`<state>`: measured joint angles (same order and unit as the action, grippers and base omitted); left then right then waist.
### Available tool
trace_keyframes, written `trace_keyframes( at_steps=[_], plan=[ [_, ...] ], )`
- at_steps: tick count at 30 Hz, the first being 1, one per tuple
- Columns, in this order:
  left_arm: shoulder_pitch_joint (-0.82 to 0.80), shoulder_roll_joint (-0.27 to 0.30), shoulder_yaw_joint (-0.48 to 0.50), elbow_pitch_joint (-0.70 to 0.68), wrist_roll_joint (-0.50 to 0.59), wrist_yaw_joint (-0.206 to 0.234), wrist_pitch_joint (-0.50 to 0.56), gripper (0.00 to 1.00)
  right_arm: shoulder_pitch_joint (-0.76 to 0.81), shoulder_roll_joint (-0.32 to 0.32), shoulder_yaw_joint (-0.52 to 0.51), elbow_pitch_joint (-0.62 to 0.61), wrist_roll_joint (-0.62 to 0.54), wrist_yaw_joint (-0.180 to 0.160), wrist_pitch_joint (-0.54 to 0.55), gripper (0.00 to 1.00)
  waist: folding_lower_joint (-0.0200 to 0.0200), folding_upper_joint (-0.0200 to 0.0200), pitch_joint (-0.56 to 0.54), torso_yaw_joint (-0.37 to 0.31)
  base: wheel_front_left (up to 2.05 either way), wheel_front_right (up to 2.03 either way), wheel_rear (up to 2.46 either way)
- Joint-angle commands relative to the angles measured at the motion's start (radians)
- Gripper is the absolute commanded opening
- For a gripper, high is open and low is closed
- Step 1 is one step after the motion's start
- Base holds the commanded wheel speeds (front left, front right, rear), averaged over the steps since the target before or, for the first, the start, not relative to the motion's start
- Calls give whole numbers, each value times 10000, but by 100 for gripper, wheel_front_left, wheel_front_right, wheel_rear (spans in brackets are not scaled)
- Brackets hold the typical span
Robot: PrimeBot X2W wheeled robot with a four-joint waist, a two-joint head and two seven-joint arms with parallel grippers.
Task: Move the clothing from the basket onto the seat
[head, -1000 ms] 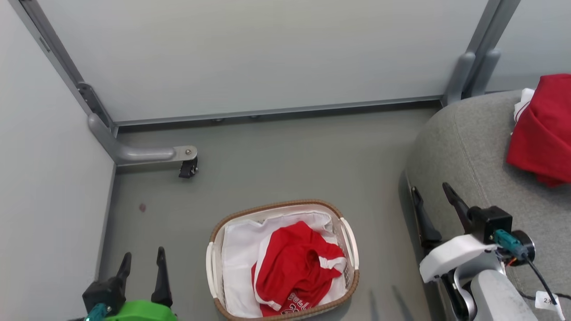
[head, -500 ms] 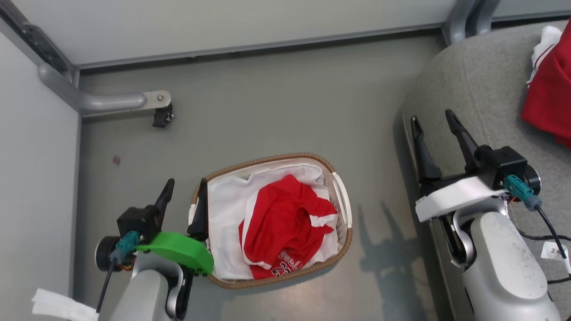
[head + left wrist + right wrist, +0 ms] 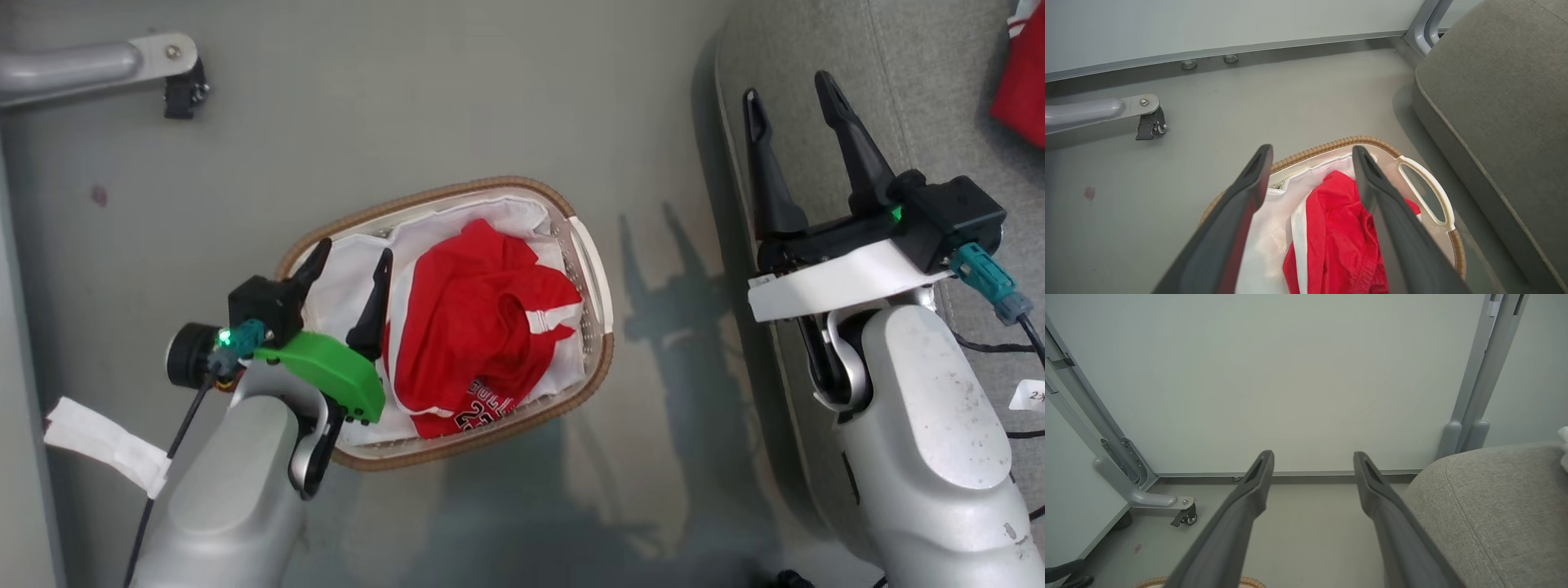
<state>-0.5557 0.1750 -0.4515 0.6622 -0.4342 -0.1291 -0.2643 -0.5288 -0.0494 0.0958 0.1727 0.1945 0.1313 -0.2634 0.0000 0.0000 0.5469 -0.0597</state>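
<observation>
Clothing (image 3: 473, 318) is piled in the basket (image 3: 457, 189).
Both jaws are spread wide: left gripper (image 3: 353, 251) over it, right gripper (image 3: 788, 88) beside it.

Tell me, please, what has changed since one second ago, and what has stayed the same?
The head camera tilted down, so the whole picture shifted. The left gripper moved from beside the basket to over its left part, next to the clothing, still open. Nothing was grasped. The right gripper stays open at the edge of the seat, and the clothing lies as before.
</observation>
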Motion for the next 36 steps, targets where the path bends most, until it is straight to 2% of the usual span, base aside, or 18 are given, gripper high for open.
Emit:
trace_keyframes(
  at_steps=[1,13,25,31,36],
  plan=[
    [-421,183,-158,148,-154,-23,-2,100,-203,-30,52,-133,56,-10,-20,100,0,0,1237,-745,0,0,0],
    [-2279,768,-1929,1659,-991,-24,-2,100,-708,-30,419,-992,424,-10,-20,100,0,0,2677,-1289,0,0,0],
    [-3683,1197,-3795,3511,-1754,-21,-2,100,-750,-28,520,-1278,622,-10,-20,100,0,0,3533,-1588,0,0,0],
    [-4187,851,-4280,4658,-1930,-21,386,100,-610,-28,516,-1372,635,-10,-20,100,0,0,3716,-1611,0,0,0],
    [-4110,819,-4798,4732,-2405,-12,941,100,-569,-28,603,-1314,731,-10,-20,100,0,0,3666,-1682,0,0,0]
  ],
)
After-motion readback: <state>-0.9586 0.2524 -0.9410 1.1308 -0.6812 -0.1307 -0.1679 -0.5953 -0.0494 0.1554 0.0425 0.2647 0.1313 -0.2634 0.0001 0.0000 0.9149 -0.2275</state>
